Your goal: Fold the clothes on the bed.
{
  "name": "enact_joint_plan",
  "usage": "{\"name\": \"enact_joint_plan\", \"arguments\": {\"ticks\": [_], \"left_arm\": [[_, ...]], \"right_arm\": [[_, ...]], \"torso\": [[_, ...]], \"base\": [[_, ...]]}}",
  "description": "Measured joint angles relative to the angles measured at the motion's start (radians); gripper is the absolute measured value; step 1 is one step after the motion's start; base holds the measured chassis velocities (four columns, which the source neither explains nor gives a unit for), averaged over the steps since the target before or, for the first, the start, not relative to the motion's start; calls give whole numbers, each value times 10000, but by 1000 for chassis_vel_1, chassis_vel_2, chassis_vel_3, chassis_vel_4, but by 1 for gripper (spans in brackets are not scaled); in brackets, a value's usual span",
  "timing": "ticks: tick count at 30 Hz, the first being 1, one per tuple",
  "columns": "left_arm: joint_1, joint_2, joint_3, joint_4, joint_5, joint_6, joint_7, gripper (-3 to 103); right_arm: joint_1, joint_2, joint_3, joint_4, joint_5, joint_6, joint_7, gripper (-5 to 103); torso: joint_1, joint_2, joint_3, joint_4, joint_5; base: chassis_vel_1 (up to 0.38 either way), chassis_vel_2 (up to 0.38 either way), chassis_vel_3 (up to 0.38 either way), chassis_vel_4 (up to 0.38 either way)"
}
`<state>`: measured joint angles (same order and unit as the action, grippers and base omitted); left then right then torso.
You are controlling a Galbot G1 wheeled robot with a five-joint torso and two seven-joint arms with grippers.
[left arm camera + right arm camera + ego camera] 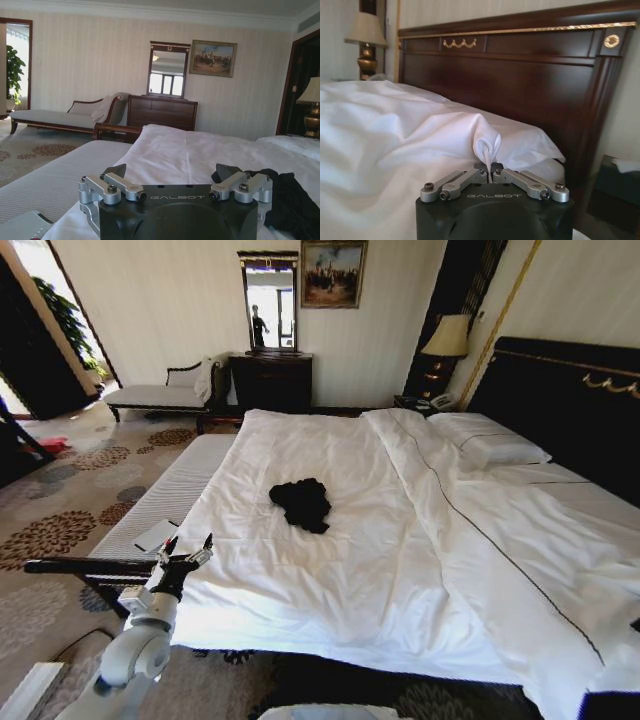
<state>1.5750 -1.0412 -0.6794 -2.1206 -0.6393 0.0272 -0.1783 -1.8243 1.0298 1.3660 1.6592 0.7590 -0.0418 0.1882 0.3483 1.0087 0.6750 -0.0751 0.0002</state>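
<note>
We see the left gripper (pixel 186 558) open at the bed (pixel 330 590) edge, the crumpled black T-shirt (pixel 302 504) ahead of it, while the right gripper (pixel 490 176) pinches the white duvet (pixel 395 125) near the headboard (pixel 520 85)

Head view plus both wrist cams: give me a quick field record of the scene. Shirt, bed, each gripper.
shirt: black T-shirt, crumpled in a heap, not folded
shirt location: on the white duvet of the bed, toward the robot's left
left gripper: open, at the left edge of the bed, apart from the shirt, holding nothing
right gripper: shut on a pinched fold of duvet near the headboard
folding: not yet begun
</note>
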Motion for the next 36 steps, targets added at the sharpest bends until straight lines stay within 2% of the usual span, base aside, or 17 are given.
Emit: {"name": "enact_joint_plan", "arguments": {"ticks": [2,14,20,30,31,36], "left_arm": [[14,6,-20,3,-8,-5,-1,100],[101,-100,-1,61,58,-47,-1,100],[162,-108,-46,80,58,-89,0,100],[233,-111,-65,9,57,-123,12,100],[269,-113,-69,-8,61,-122,12,96],[460,-157,-89,-30,152,-164,25,102]], "right_arm": [[18,104,32,-414,-346,198,-65,1],[316,779,-145,-2102,-988,970,-172,1],[503,742,-179,-2736,-1076,1107,-156,1],[1271,395,-772,-4082,-1523,1651,-163,1],[1424,363,-891,-4319,-1691,1736,-162,1],[2086,122,-1425,-5716,-2357,2227,-189,1]], "torso": [[0,1,0,0,0],[3,0,0,9,-1],[4,0,0,8,-1],[2,1,0,-13,-3],[2,0,0,-14,-4],[1,0,0,4,-3]], "base": [[0,0,0,0],[0,0,0,0],[0,0,0,0],[0,0,0,0],[0,0,0,0],[0,0,0,0]]}}
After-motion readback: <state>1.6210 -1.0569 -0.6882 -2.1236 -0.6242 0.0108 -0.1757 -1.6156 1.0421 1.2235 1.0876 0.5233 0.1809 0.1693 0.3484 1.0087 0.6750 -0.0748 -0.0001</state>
